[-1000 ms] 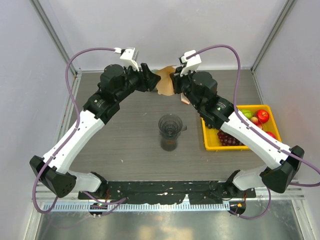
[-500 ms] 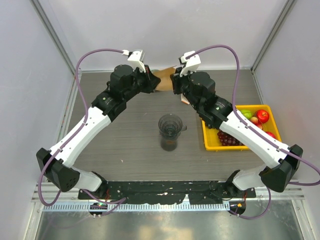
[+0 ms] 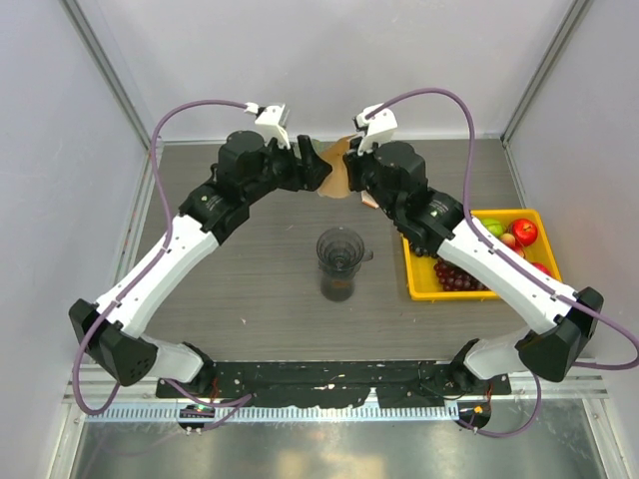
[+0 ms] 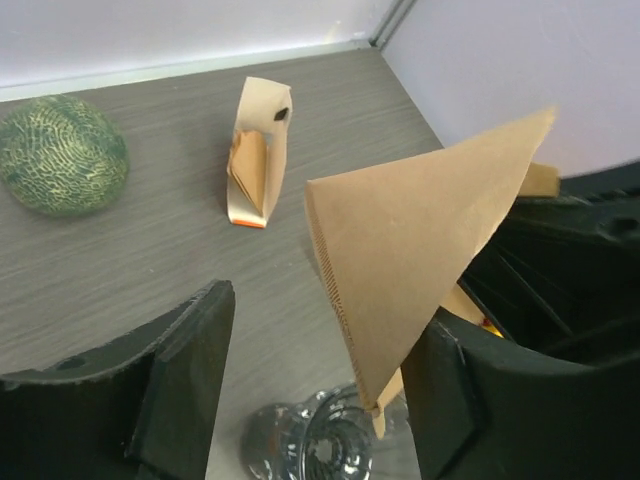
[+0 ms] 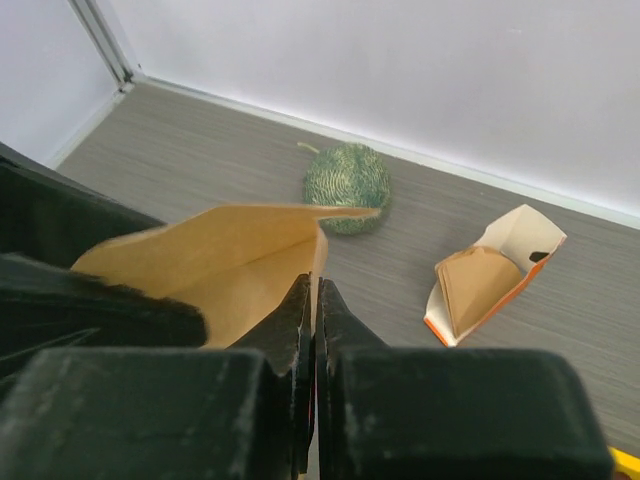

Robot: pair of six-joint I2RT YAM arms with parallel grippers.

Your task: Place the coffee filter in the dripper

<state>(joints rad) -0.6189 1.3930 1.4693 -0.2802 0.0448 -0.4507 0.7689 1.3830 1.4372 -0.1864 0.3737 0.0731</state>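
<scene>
Aloft, coffee filter (image 4: 410, 250) in right fingers (image 5: 280, 335) (left fingers (image 4: 190, 370) apart), dripper (image 3: 340, 254) nearby

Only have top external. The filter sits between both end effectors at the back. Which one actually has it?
Observer: The right one. The right wrist view shows the right end effector shut on the coffee filter, pinching its edge.
Operator: Is the left one gripping too?
Observer: No. The left wrist view shows the left end effector open, jaws wide apart. The filter shows between them, point down, and I can't tell if it touches.
Operator: Anything hidden by the arms back there?
Observer: Yes. A green netted melon and an open filter pack sit beyond the filter.
</scene>
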